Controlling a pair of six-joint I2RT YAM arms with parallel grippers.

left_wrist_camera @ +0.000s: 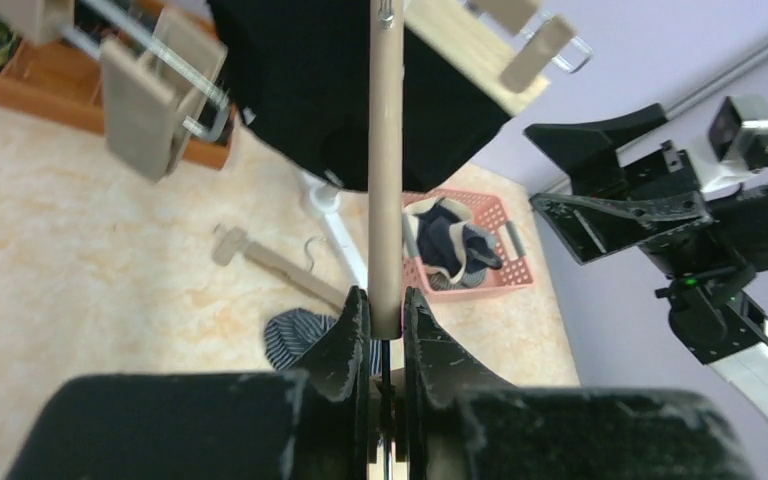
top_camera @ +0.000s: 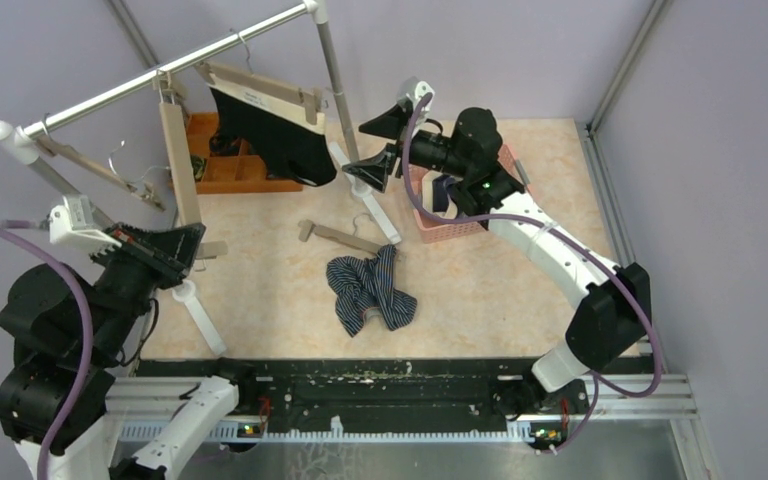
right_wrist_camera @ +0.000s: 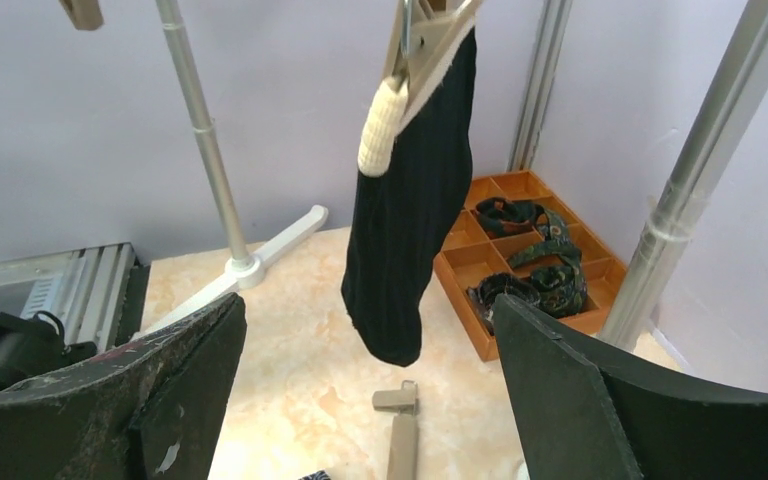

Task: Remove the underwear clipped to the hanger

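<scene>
Black underwear (top_camera: 272,138) with a beige waistband hangs clipped to a wooden hanger (top_camera: 260,90) on the rail. In the right wrist view it (right_wrist_camera: 410,220) dangles from a clip (right_wrist_camera: 425,35), straight ahead of my open right gripper (right_wrist_camera: 370,400) and apart from both fingers. From above, that right gripper (top_camera: 375,152) sits just right of the cloth. My left gripper (left_wrist_camera: 385,315) is shut on the bar of a second, bare wooden hanger (left_wrist_camera: 386,150), which it holds in the air. Striped underwear (top_camera: 370,290) lies crumpled on the table.
A pink basket (top_camera: 450,222) holding dark underwear stands behind the right arm. An orange divided tray (right_wrist_camera: 465,310) of rolled socks sits at the back left. A loose wooden hanger (top_camera: 345,237) lies on the table. The rack's white feet (top_camera: 198,310) and poles (right_wrist_camera: 200,130) stand nearby.
</scene>
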